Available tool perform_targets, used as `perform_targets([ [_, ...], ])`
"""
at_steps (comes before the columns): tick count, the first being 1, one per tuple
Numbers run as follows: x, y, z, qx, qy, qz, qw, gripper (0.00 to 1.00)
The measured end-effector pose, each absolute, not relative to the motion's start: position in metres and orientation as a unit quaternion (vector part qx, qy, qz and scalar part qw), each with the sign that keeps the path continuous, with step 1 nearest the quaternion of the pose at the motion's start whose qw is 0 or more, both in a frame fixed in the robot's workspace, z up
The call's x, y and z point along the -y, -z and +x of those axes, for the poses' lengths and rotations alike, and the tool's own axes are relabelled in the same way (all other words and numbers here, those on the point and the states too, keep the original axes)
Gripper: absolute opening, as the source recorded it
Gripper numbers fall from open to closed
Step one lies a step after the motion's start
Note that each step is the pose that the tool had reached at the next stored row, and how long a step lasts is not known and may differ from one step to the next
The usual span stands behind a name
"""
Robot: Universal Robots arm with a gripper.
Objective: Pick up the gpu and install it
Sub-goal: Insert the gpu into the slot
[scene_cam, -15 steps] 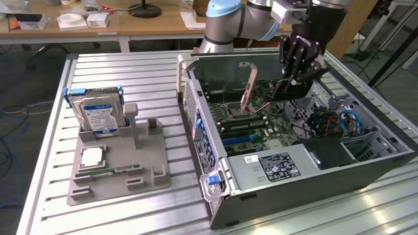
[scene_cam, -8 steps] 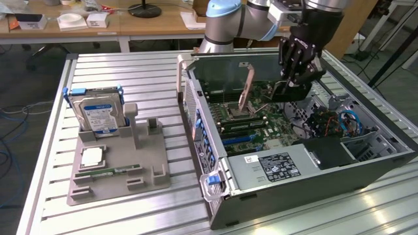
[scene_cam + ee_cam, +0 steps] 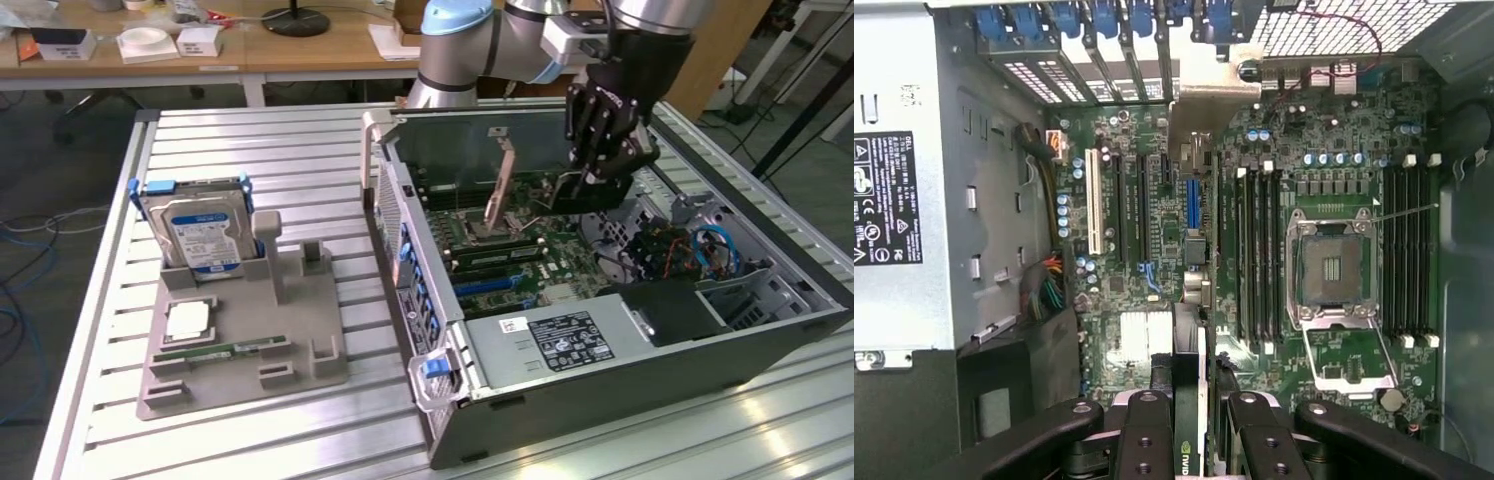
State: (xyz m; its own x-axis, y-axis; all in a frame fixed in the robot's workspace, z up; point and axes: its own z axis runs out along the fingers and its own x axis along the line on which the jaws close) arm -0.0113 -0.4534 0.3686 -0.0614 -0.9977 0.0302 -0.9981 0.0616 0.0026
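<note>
The gpu (image 3: pixel 1192 400) is gripped edge-down in the closed jaws, above the motherboard (image 3: pixel 1354 375) inside the open case (image 3: pixel 641 400). It is best kept square and parallel to the blue slot (image 3: pixel 1192 205).

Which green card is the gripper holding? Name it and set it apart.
The gpu, edge-on in the gripper over the motherboard inside the open case. The other, the narrow memory stick, lies flat on the grey holder outside the case.
</note>
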Motion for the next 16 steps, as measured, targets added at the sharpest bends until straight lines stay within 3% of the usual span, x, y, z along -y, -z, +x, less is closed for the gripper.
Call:
perform_targets([
  [16,0.4534,-0.3602,-0.0147,0.728,-0.011,0.685,0.011,0.26],
])
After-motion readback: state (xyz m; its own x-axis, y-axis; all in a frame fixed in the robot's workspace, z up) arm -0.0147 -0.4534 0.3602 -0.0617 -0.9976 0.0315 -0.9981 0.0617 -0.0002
